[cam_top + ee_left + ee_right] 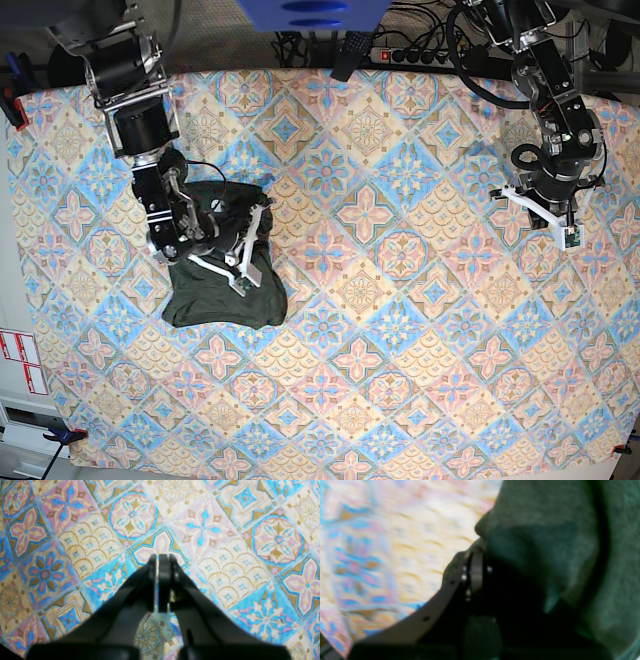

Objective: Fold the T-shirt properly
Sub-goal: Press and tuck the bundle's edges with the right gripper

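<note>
The T-shirt [215, 298] lies as a dark olive-green bundle on the left part of the patterned cloth. My right gripper [245, 268] is moving over its right side. In the right wrist view the fingers [475, 570] are shut, a fold of the T-shirt [545, 530] is pinched at their tips, and more fabric covers the right finger. My left gripper [540, 212] hangs far off at the right, above bare cloth. Its fingers [153, 580] are shut with nothing between them, and the left gripper [157, 557] points down at the tiles.
A tile-patterned tablecloth [380, 300] covers the whole table. A power strip and cables [400, 52] run along the back edge, with a blue object [312, 10] above them. Both arm bases stand at the back corners.
</note>
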`<action>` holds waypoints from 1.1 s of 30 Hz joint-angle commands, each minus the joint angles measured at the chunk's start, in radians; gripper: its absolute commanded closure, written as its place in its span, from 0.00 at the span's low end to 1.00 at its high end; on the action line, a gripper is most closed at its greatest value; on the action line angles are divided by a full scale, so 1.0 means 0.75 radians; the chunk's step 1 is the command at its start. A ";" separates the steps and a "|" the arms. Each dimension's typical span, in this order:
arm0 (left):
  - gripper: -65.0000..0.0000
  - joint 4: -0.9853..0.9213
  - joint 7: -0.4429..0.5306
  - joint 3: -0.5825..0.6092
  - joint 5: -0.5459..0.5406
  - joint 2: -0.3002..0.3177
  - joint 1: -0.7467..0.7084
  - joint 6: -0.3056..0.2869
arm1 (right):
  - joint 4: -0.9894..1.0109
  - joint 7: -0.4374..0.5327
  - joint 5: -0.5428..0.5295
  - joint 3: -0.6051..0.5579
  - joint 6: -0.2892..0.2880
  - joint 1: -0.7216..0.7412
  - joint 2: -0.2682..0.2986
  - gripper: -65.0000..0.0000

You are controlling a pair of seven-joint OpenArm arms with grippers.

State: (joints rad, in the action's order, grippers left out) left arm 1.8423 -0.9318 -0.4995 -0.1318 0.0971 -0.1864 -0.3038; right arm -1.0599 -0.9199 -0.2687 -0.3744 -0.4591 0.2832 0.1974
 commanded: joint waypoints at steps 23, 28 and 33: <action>1.00 0.028 0.024 0.004 -0.005 0.011 0.004 0.001 | -0.036 -0.055 0.063 -0.009 0.028 -0.045 -0.109 1.00; 1.00 0.028 0.024 0.004 -0.005 0.011 0.004 0.001 | -0.247 -0.076 0.061 -0.009 0.028 -0.047 -0.115 1.00; 1.00 0.028 0.024 0.004 -0.005 0.011 0.000 0.001 | -0.523 -0.184 0.059 0.042 0.028 -0.072 -0.115 1.00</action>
State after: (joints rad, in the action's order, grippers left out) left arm 1.8423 -0.9340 -0.4946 -0.1291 0.0971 -0.1967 -0.3038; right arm -1.4361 -1.0653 -0.2203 -0.3515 -0.4404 0.2089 0.1055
